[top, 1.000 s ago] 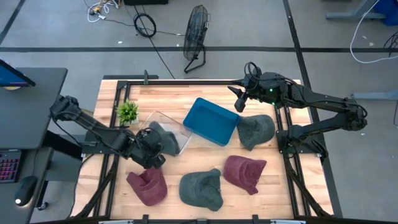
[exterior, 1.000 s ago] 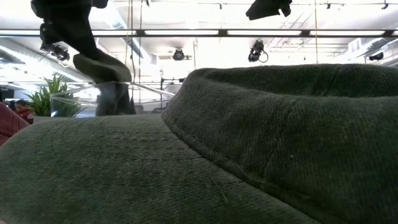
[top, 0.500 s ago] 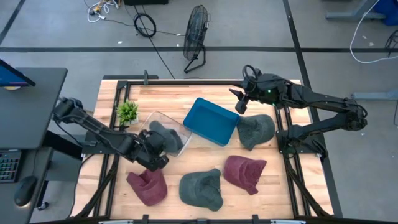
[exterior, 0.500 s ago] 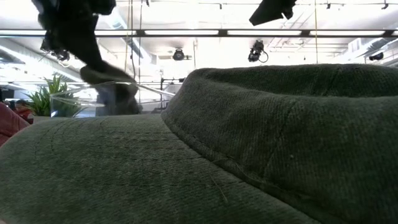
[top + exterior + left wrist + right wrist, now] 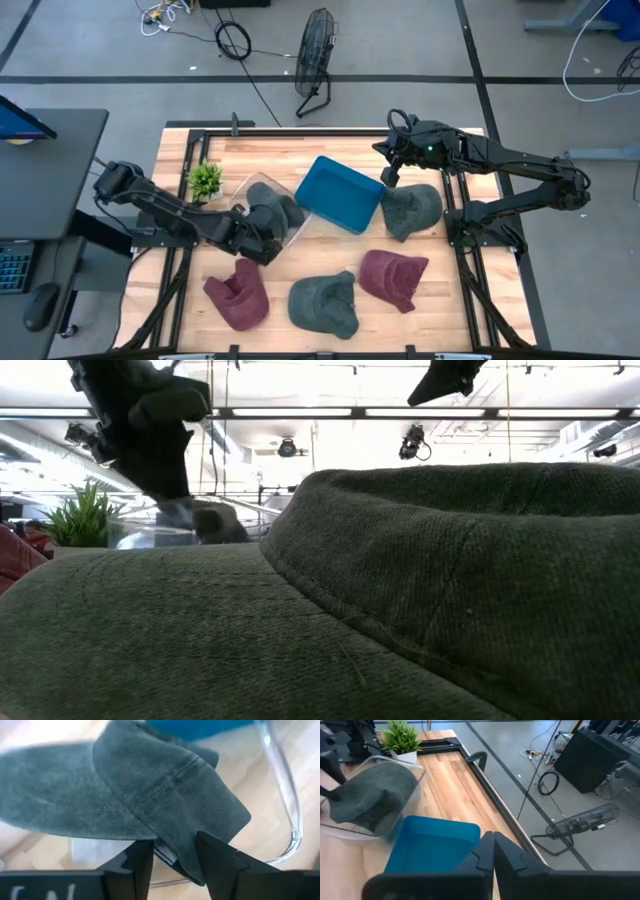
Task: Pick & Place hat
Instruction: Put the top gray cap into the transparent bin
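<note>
left gripper (image 5: 172,862) is releasing the grey hat's (image 5: 272,207) edge over the clear bin (image 5: 297,232), so a shallow bite could slip and snag the rim.

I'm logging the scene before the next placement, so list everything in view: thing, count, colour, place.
grey-green caps: three; one front centre, one right of the blue tray, one in the clear bin, being released by the left gripper.
maroon caps: two; front left and front right.
blue tray: one, table centre.
clear bin: one, transparent, left of the tray.
potted plant: one, green, back left of the table.
wooden table: one, light wood.
floor fan: one, black, on the floor behind the table.
left gripper: opening to release the cap at the bin.
right gripper: shut, empty, above the tray's back right corner.
</note>
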